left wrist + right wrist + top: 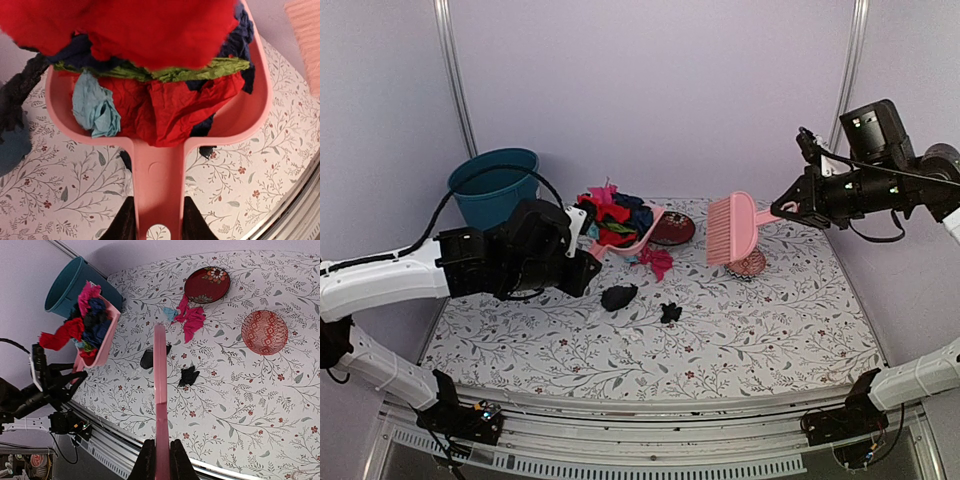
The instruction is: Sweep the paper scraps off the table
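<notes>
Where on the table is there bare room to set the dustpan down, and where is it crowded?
Bare: the near strip of the table, in front of the larger black scrap and smaller black scrap; also right of the patterned dish. Crowded: the far middle, around the dark-red plate and pink scrap.

No word, brand or number can be read in any view. The one candidate is a small reddish round mark (37, 460) on the gear below the near edge of the table (770, 330), at the lower left of the right wrist view, and it is too small and blurred to make out.
</notes>
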### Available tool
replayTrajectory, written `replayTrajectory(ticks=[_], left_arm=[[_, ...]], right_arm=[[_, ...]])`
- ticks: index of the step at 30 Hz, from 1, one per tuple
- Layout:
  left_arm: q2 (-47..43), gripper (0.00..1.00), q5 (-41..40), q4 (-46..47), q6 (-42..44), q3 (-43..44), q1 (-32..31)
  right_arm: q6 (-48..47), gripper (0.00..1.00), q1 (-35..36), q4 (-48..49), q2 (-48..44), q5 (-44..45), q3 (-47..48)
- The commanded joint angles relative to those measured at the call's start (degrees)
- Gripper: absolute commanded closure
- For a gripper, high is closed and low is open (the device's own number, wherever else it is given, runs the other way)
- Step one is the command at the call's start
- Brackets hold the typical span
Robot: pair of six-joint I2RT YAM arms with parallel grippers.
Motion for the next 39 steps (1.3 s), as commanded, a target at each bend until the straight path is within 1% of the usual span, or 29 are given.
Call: replayTrajectory(ticks=[1,11,20,23,26,32,36,39], left_arm=[[-1.69,1.0,-2.87,-5.66,-0.07,6.47,3.84],[0.12,1.0,0.58,-12.69,-0.96,18.25,13.7],[2.84,1.0,6.4,-13.71,-2.17,25.98,23.19],[3.41,1.0,9.48,-13.6,-3.39,27.78,27.8],[3.23,1.0,14.58,-12.84,-6.9,28.33,33.46],[2.99,0.99,32.73,-5.91,-17.89,23.22,46.75],[4.53,0.98,45.82,-0.01,-26.19,18.7,53.12],[5.18,0.98,52.56,5.09,-32.41,15.9,55.81]], right_arm=[[-1.38,0.99,-0.39,4.91,1.36,0.81,-3.5],[-5.42,0.99,-0.99,6.6,6.0,-1.54,-3.39],[-7.61,0.99,-1.84,8.98,8.15,-3.5,-4.54],[-7.97,0.99,-1.89,9.54,8.49,-3.99,-4.77],[-8.3,0.99,-2.01,9.51,8.52,-4.31,-5.25],[-8.26,0.99,-2.17,10.2,7.75,-5.14,-7.45],[-7.78,0.99,-2.21,10.56,7.1,-5.35,-8.67],[-7.59,0.99,-2.21,10.47,6.68,-5.37,-9.19]])
